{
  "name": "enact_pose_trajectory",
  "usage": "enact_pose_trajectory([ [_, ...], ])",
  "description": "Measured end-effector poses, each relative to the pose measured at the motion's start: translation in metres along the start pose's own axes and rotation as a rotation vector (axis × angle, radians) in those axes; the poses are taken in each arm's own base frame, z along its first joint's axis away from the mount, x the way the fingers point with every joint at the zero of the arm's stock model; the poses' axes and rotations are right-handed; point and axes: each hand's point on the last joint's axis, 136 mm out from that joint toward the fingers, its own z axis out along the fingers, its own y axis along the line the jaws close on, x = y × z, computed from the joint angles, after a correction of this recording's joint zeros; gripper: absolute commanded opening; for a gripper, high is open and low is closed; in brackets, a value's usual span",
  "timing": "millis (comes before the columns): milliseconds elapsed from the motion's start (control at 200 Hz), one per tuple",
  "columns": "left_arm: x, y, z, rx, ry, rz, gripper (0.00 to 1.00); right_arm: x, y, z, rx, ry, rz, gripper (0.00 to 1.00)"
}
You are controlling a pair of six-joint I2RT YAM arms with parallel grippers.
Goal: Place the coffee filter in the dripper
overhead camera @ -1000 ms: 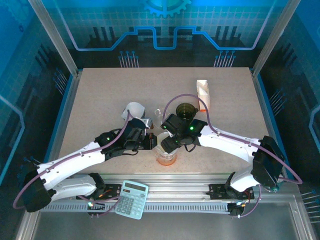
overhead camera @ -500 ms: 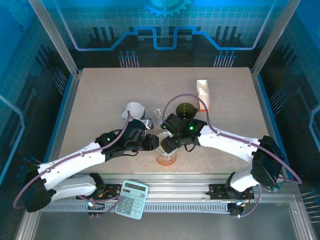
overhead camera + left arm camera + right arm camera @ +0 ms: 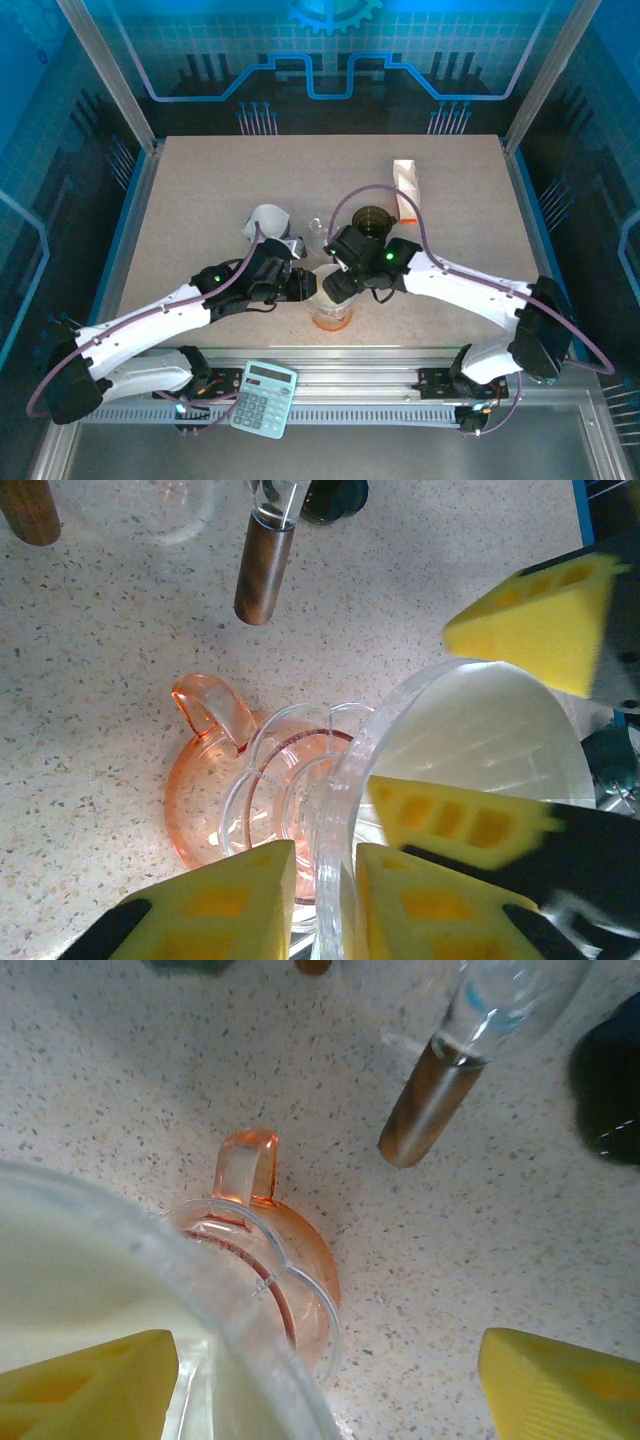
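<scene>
The dripper (image 3: 333, 316), a clear cone on an orange base with a handle, stands at the table's front middle. The white coffee filter (image 3: 327, 283) sits inside its cone, and in the left wrist view the filter (image 3: 480, 730) lines the clear wall. My left gripper (image 3: 306, 287) is part open around the dripper's rim (image 3: 335, 810), one yellow pad on each side. My right gripper (image 3: 337, 289) is open over the cone. One of its fingers (image 3: 90, 1380) is inside the filter (image 3: 70, 1280) and the other (image 3: 560, 1385) hangs over bare table.
A dark green cup (image 3: 372, 221) and a glass vessel with a wooden handle (image 3: 262, 570) stand just behind the dripper. A white stack (image 3: 268, 220) lies to the left. An orange and white box (image 3: 406, 190) is at the back right. A calculator (image 3: 264, 398) rests on the front rail.
My left gripper has stayed at the dripper's rim, its jaws widening a little. The right arm has shifted slightly.
</scene>
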Motion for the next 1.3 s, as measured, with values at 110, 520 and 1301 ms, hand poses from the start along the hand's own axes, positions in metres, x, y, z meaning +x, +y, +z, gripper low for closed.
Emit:
enact_pose_trajectory([
  [110,0.000,0.000,0.000,0.001,-0.001,0.000,0.24,-0.017,-0.003,-0.028,0.000,-0.085,0.007,0.81],
  [520,0.000,0.000,0.000,0.001,-0.002,0.001,0.48,-0.010,-0.026,-0.103,-0.006,-0.277,0.061,0.81],
  [1301,-0.021,-0.013,-0.058,0.076,-0.158,0.006,0.99,0.075,-0.027,-0.067,-0.097,-0.183,0.134,0.70],
])
